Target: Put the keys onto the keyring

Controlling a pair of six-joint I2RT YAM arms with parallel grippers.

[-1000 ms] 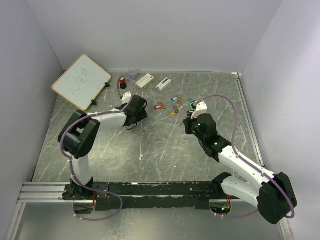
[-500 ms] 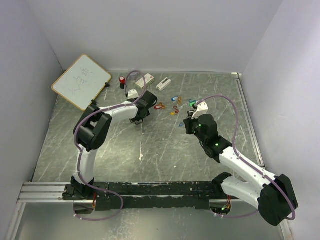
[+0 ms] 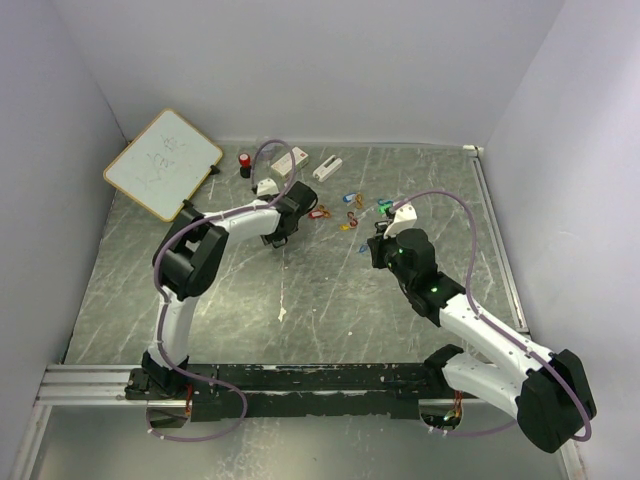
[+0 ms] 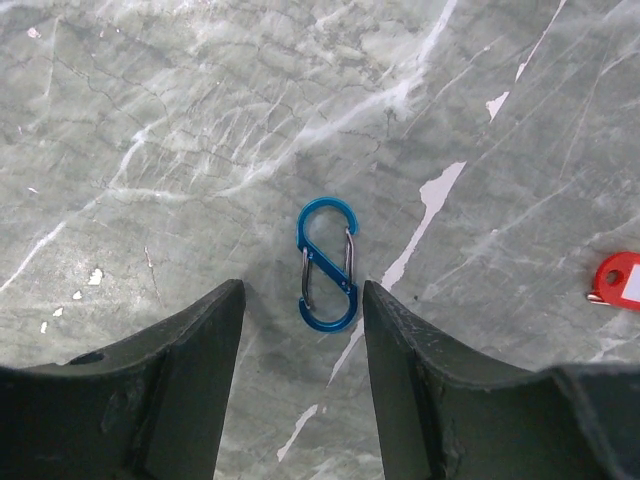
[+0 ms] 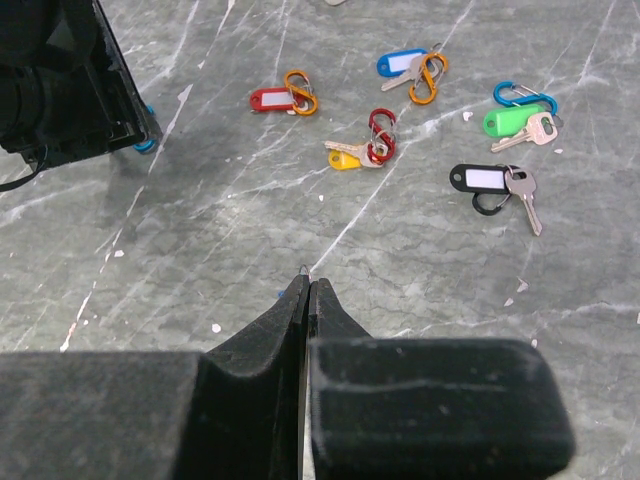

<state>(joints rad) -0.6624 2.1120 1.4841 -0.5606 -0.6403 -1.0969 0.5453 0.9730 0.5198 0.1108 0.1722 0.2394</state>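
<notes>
The keys lie in a loose group [image 3: 345, 210], each with an S-shaped clip: red tag [image 5: 272, 98], yellow tag [image 5: 345, 157], blue tag [image 5: 400, 62], green tag [image 5: 510, 120], black tag [image 5: 480, 178]. My left gripper [image 4: 300, 300] hangs open just over the table. A blue S-shaped clip [image 4: 327, 265] lies flat between and slightly ahead of its fingertips, touching neither. A red tag [image 4: 620, 280] shows at the right edge. My right gripper [image 5: 305, 280] is shut, and a thin wire loop, the keyring [image 5: 303, 268], peeks from its tips.
A whiteboard [image 3: 162, 163] leans at the back left. A small red-topped object [image 3: 244, 161] and two white boxes [image 3: 327, 168] stand along the back. The left gripper [image 5: 70, 90] sits to the left of the keys in the right wrist view. Walls enclose the table.
My left arm has swung right and back toward the keys, and its jaws have narrowed. The right arm has stayed still.
</notes>
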